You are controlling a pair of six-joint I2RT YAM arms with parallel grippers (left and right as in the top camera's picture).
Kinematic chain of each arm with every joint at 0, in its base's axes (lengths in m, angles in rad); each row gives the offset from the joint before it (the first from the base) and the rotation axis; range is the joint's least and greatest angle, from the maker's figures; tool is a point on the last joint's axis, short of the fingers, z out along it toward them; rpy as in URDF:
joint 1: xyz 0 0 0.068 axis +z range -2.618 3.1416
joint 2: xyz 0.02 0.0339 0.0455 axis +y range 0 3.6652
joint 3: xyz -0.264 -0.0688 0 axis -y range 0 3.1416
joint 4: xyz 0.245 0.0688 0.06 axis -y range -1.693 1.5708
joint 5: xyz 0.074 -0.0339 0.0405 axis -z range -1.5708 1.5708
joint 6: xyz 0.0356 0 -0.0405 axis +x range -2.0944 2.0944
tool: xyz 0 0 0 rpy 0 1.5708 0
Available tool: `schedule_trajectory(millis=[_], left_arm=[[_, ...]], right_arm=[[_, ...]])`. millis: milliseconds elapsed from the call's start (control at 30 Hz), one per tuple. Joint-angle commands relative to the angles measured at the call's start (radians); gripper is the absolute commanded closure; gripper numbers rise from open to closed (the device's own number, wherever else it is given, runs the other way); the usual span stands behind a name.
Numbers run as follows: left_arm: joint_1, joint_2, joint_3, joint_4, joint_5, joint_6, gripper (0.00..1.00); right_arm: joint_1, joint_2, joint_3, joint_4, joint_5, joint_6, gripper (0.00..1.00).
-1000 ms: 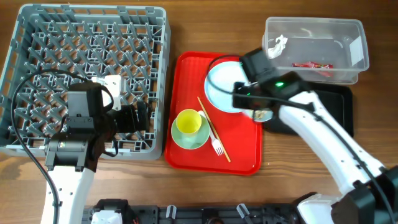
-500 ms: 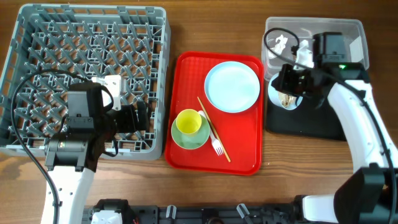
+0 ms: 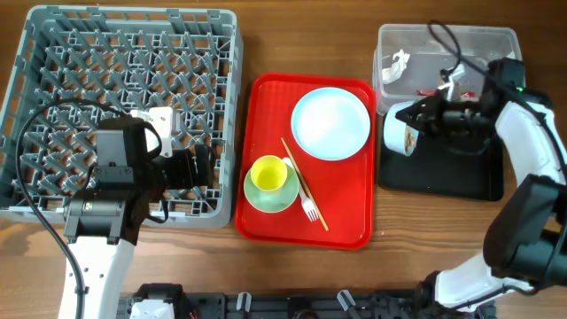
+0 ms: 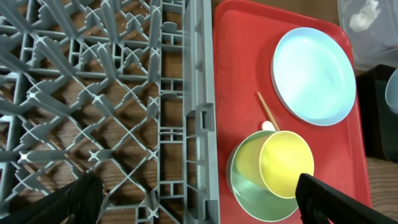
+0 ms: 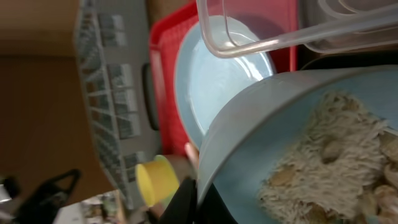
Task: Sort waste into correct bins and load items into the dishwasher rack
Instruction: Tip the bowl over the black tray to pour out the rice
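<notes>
My right gripper [image 3: 432, 117] is shut on the rim of the light blue bowl [image 3: 400, 128] and holds it tipped on its side over the left end of the black tray [image 3: 443, 173]. In the right wrist view the bowl [image 5: 261, 130] holds whitish rice-like scraps [image 5: 333, 162]. The clear tub [image 3: 447, 69] behind holds a white tissue [image 3: 396, 64] and a red wrapper [image 3: 436, 90]. The light blue plate [image 3: 330, 123], yellow cup [image 3: 268, 175] on the green saucer [image 3: 282, 201], chopsticks [image 3: 301, 180] and white fork [image 3: 309, 209] lie on the red tray. My left gripper [image 4: 199, 199] is open over the grey rack's [image 3: 124, 115] right edge.
The red tray [image 3: 266, 106] sits between the rack and the bins. Bare wooden table lies in front of the trays and at the far right. A black cable loops above the clear tub.
My right gripper has carried the bowl from the red tray's right side to over the black tray and tipped it onto its side. The left arm has not moved.
</notes>
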Motion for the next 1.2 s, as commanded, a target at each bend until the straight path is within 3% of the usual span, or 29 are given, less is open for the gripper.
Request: schedule_trajectory(millis=[0, 267, 633, 800, 933, 1167], left_arm=[[-0.003, 0.001, 0.019, 0.0, 0.001, -0.01, 0.0], [-0.003, 0.001, 0.019, 0.0, 0.001, -0.01, 0.0], [-0.003, 0.001, 0.019, 0.0, 0.001, -0.01, 0.0], [-0.003, 0.001, 0.019, 0.0, 0.001, -0.01, 0.0], [-0.003, 0.001, 0.019, 0.0, 0.001, -0.01, 0.0], [-0.003, 0.001, 0.019, 0.0, 0.001, -0.01, 0.0]], right_arm=[[-0.067, 0.037, 0.0, -0.016, -0.217, 0.005, 0.96], [-0.195, 0.084, -0.034, -0.013, -0.336, 0.071, 0.95], [-0.366, 0.086, -0.206, 0.171, -0.548, 0.248, 0.96], [-0.379, 0.086, -0.216, 0.212, -0.667, 0.259, 0.96], [-0.379, 0.086, -0.216, 0.214, -0.656, 0.266, 0.95], [-0.379, 0.086, -0.216, 0.206, -0.373, 0.271, 0.96]])
